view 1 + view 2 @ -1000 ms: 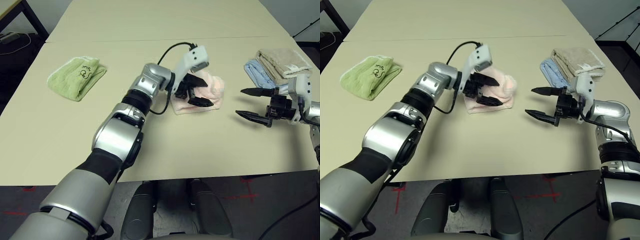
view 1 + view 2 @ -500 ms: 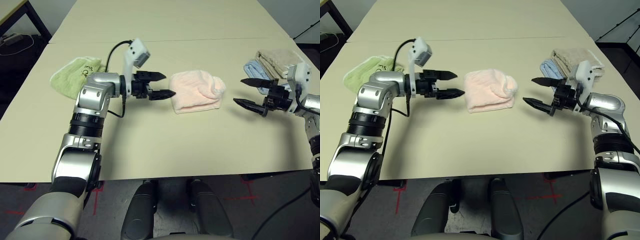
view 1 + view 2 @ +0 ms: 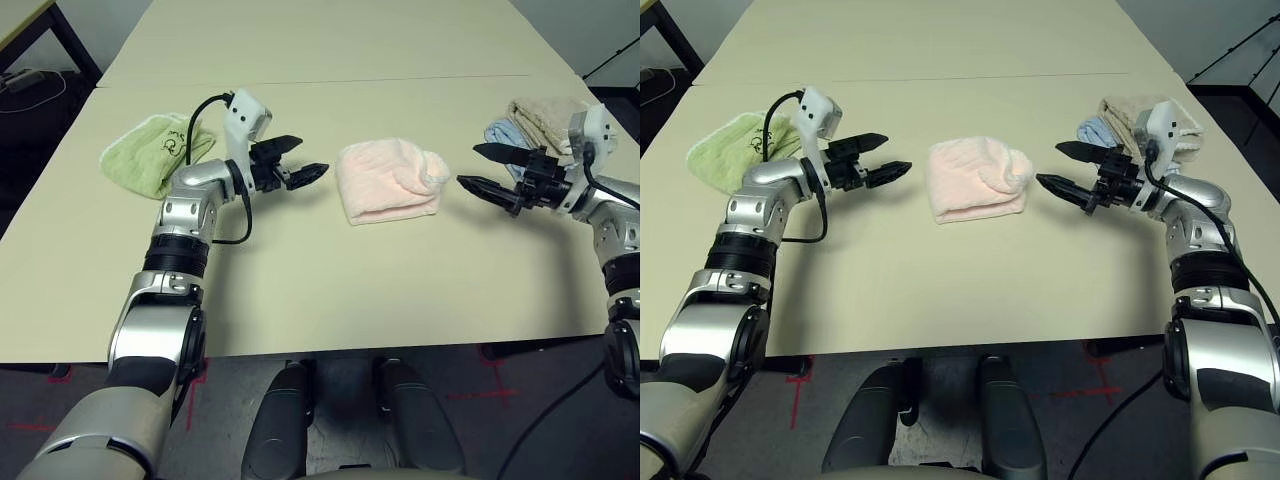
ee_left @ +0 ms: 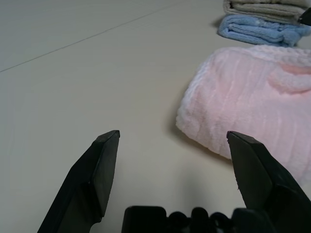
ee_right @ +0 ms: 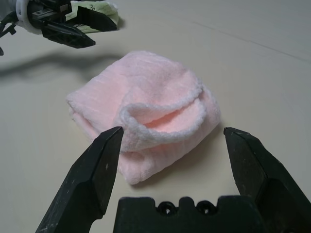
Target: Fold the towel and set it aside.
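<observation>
Two grippers, left gripper (image 3: 302, 163) and right gripper (image 3: 482, 167), are held spread and empty either side of the folded towel (image 3: 387, 181) (touching neither) on the table (image 3: 330, 280).

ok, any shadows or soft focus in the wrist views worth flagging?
Right wrist view: the left hand casts a soft shadow on the table beside the pink towel. Left wrist view: the blue towel and beige towel look slightly soft; no glare.
</observation>
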`<state>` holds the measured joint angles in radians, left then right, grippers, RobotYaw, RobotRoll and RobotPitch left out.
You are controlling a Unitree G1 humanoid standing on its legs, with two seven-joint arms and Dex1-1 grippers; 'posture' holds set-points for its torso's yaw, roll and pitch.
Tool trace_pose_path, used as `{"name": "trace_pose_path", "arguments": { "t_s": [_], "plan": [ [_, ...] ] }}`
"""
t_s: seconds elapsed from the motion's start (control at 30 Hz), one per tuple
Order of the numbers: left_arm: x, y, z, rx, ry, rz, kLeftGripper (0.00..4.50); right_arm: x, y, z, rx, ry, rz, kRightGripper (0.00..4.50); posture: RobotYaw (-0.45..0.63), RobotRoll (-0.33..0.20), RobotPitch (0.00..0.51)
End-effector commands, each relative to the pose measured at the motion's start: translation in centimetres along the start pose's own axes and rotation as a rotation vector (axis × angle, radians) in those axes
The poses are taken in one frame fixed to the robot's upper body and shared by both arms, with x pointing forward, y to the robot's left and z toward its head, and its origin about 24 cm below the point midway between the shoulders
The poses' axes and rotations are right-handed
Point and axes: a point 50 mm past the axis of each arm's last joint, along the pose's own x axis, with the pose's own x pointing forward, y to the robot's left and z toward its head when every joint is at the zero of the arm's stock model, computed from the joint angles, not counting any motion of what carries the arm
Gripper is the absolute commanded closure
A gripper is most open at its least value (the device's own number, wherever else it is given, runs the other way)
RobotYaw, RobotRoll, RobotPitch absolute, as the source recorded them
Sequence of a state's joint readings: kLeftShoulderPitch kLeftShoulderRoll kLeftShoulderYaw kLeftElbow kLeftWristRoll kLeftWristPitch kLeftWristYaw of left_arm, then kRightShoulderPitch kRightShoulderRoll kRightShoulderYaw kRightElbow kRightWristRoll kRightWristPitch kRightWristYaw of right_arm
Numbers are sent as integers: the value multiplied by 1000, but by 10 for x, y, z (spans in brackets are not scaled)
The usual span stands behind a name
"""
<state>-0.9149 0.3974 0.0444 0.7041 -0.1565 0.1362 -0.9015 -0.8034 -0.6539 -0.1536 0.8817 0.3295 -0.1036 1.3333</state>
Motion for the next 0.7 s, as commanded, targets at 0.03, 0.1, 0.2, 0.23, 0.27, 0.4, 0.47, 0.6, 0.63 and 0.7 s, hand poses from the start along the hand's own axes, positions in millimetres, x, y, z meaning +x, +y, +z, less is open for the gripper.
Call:
{"name": "trace_pose_path", "arguments": {
  "t_s": [0.03, 0.1, 0.2, 0.23, 0.27, 0.4, 0.47, 0.6, 0.63, 0.7],
  "plan": [
    [-5, 7, -6, -5, -6, 66, 0, -8, -2, -1, -20, 23, -9, 960, 52, 0, 184],
    [-5, 8, -6, -4, -9, 73, 0, -6, -2, -1, -26, 21, -2, 1705, 50, 0, 182],
    [-5, 7, -7, -4, -1, 60, 0, -3, -1, 1, -27, 10, 6, 2840, 46, 0, 180],
    [-5, 7, -7, -5, 5, 53, 0, -2, -1, 2, -26, 8, 9, 3197, 45, 0, 180],
    [-5, 7, -8, -4, 11, 44, 0, -2, -1, 2, -27, 6, 11, 3549, 43, 0, 180],
    [-7, 7, -9, -2, 49, 12, 0, 0, -1, 5, -31, 2, 22, 4474, 42, 0, 179],
    [-8, 8, -10, 4, 67, -2, 0, 1, -2, 7, -40, 4, 31, 4474, 42, 0, 179],
    [-9, 10, -8, 16, 75, 9, 0, 7, -3, 13, -72, -3, 41, 4474, 42, 0, 181],
    [-9, 10, -8, 17, 74, 14, 0, 10, -3, 14, -78, -9, 46, 4474, 42, 0, 181],
    [-8, 10, -9, 17, 72, 21, 0, 16, -3, 17, -86, -20, 53, 4474, 44, 0, 183]
  ]
}}
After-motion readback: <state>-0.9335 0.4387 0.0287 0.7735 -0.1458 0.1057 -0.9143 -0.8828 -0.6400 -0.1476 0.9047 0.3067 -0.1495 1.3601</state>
